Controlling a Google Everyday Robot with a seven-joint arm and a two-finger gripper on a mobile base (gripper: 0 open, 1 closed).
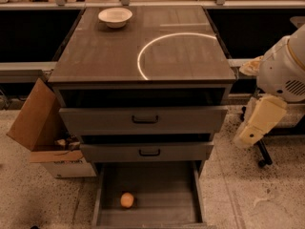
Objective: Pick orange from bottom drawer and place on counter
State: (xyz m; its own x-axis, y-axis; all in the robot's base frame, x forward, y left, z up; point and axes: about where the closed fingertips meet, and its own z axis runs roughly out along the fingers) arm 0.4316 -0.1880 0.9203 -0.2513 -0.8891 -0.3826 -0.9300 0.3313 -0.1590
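Note:
The orange [127, 200] lies on the floor of the open bottom drawer [148, 213], left of its middle and towards the front. The counter [143, 46] is the dark cabinet top with a bright curved arc. My arm [286, 66] comes in from the right edge. Its cream end with the gripper [248, 133] hangs to the right of the cabinet, mostly level with the top drawer, and holds nothing that I can see. It is well above and to the right of the orange.
A white bowl [115, 16] stands at the counter's far left. The top drawer [143, 119] and middle drawer [147, 151], each with a black handle, stand slightly pulled out. An open cardboard box [40, 128] sits on the floor at the left. A black wheeled leg [261, 154] stands at the right.

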